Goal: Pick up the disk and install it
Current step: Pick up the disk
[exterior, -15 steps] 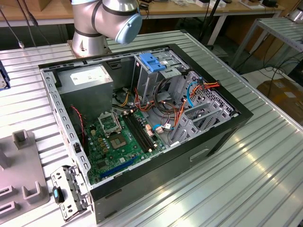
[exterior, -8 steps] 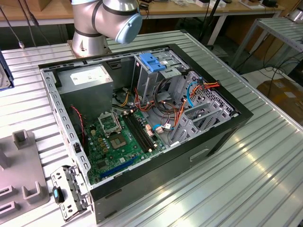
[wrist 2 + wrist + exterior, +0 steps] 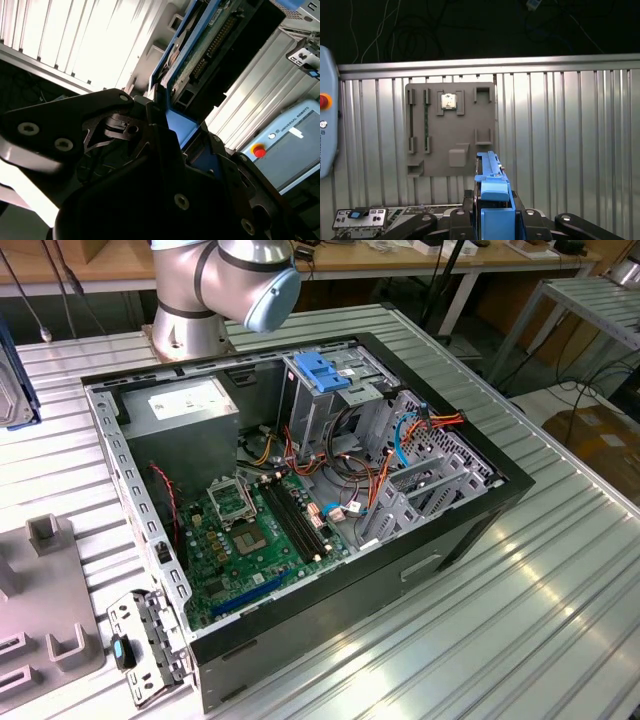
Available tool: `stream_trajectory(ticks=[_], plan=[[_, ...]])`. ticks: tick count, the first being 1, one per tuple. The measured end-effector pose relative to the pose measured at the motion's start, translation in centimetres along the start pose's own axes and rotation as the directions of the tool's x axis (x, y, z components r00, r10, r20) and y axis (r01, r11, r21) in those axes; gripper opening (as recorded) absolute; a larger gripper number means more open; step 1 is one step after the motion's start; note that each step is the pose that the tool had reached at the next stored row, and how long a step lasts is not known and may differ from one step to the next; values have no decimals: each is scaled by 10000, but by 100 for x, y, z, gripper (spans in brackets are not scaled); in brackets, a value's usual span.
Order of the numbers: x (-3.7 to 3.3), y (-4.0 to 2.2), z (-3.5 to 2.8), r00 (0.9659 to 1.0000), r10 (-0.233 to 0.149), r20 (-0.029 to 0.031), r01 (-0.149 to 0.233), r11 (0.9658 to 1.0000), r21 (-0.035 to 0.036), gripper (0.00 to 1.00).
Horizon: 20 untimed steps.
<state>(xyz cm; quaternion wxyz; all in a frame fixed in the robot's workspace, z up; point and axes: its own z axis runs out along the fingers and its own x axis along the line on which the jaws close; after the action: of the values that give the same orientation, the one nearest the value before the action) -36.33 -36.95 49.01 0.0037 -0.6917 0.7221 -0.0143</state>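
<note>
The disk (image 3: 491,176) stands on edge between my gripper's black fingers, its bright blue side rail and end tab facing the first wrist view. In the second wrist view the disk (image 3: 215,50) shows its dark body, green circuit board and blue rail reaching away from the gripper (image 3: 172,122). My gripper (image 3: 495,202) is shut on the disk's upper end and holds it above the ribbed metal table. At the exterior view's left edge, a grey slab with a blue edge (image 3: 12,380) hangs over the table; it looks like the held disk.
An open computer case (image 3: 480,490) lies on the table, with a motherboard (image 3: 250,530), cables and a tall metal cage topped by a light-blue block (image 3: 322,370). A grey fixture plate (image 3: 450,130) lies below the disk. A teach pendant (image 3: 290,145) and a loose metal bracket (image 3: 150,640) are nearby.
</note>
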Motion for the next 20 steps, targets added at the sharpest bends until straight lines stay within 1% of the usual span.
stream_trajectory(ticks=[5,12,20], plan=[[3,-69,2,10000,0,0,0,10000,0,37],[37,-100,3,10000,0,0,0,10000,0,37],[67,-162,5,10000,1,0,-1,10000,0,37]])
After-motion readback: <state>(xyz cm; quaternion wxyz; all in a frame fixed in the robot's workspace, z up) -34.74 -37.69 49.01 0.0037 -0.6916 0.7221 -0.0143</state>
